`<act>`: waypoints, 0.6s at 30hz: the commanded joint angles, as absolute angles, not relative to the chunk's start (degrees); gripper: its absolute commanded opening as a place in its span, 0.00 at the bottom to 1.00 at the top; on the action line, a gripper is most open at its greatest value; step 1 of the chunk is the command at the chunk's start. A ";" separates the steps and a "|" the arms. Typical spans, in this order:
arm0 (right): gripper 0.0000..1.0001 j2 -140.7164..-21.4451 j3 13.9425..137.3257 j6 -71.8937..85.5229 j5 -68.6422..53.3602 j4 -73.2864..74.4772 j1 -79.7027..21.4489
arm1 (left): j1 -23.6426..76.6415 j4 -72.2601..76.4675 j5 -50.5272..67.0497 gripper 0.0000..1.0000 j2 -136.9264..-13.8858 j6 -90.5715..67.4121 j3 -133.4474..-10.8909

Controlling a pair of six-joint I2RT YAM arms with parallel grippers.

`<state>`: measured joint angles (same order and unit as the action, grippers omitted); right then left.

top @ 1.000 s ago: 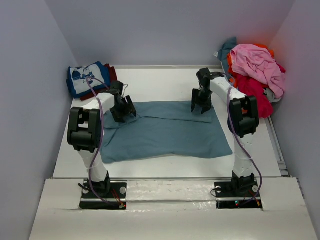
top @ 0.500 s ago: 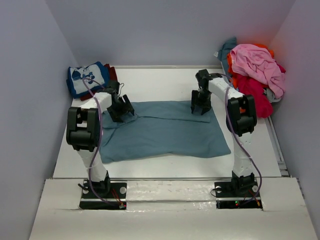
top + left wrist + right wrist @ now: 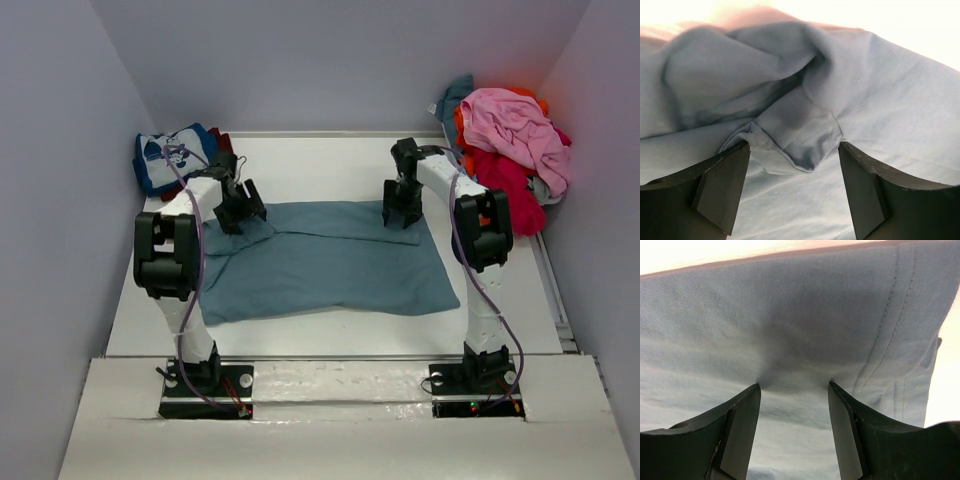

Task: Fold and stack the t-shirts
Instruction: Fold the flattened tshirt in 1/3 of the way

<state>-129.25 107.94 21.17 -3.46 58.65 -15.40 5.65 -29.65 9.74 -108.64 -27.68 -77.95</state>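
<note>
A plain slate-blue t-shirt (image 3: 330,260) lies spread flat in the middle of the table. My left gripper (image 3: 243,215) stands open over its bunched far-left corner. In the left wrist view a small rumpled flap (image 3: 800,130) of the shirt (image 3: 890,100) lies between the fingers, ungripped by the left gripper (image 3: 792,147). My right gripper (image 3: 402,218) is open at the far-right edge. Its tips press down into the cloth (image 3: 790,315) near the stitched hem (image 3: 890,330), dimpling the cloth between them.
A folded blue tee with white cartoon print (image 3: 170,160) rests on a dark red one (image 3: 225,145) at the far left corner. At the far right is a loose heap: pink (image 3: 510,125), red (image 3: 510,180), orange (image 3: 462,125) and teal (image 3: 455,95) shirts.
My left gripper has shifted a little farther back and left along the shirt's corner. The right gripper has barely moved; both stay open.
</note>
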 commanded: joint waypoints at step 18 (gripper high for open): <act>0.62 -125.43 108.46 21.00 -4.13 61.17 -15.73 | 24.43 -40.78 -3.51 0.84 -92.73 -24.43 -68.30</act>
